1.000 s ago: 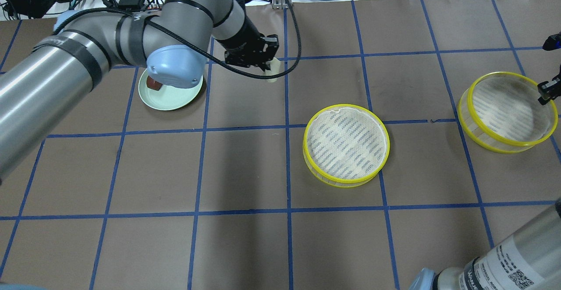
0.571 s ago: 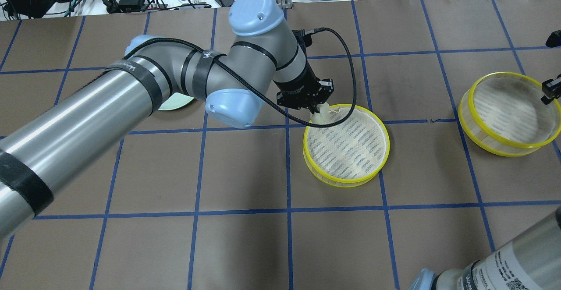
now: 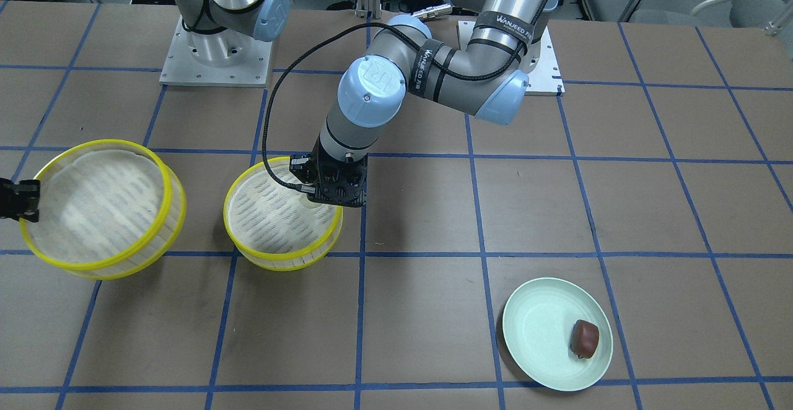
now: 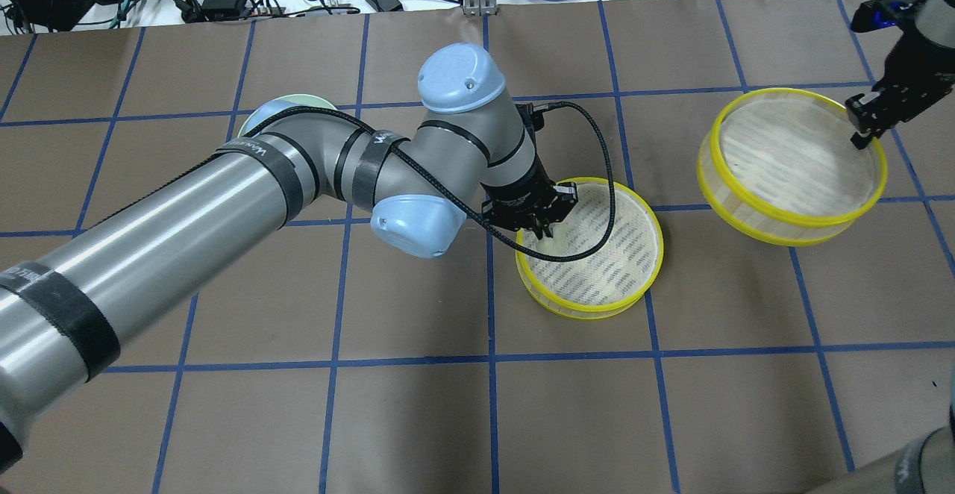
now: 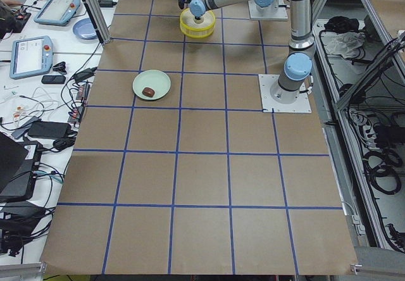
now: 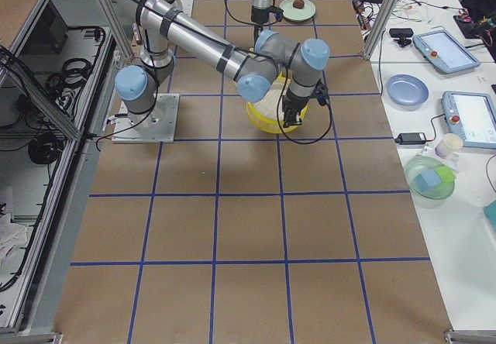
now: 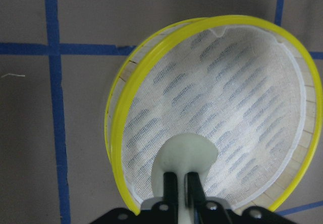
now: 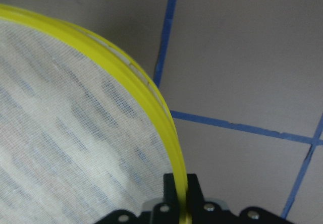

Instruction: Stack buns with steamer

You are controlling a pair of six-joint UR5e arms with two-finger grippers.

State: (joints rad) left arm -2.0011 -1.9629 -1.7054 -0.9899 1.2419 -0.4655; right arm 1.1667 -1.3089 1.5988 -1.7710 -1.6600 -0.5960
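The left gripper (image 4: 539, 230) reaches down inside the near-left part of the middle steamer tier (image 4: 623, 255), its fingers (image 7: 170, 183) pinched on the cream-white bun (image 7: 185, 155). The wrist view shows the bun over the white slotted floor just inside the yellow rim; whether it touches the floor cannot be told. From overhead the gripper body hides nearly all of the bun. To the right, the right gripper (image 4: 864, 133) is clamped on the yellow rim of the second tier (image 4: 791, 158), which sits tilted; its wrist camera cuts off all but one arc of rim, and whether the tier clears the table (image 4: 418, 419) is unclear. The dark reddish-brown bun (image 3: 585, 338) lies on the pale green plate (image 3: 538, 335), well apart on the left; overhead, the left arm covers the plate except for a sliver.
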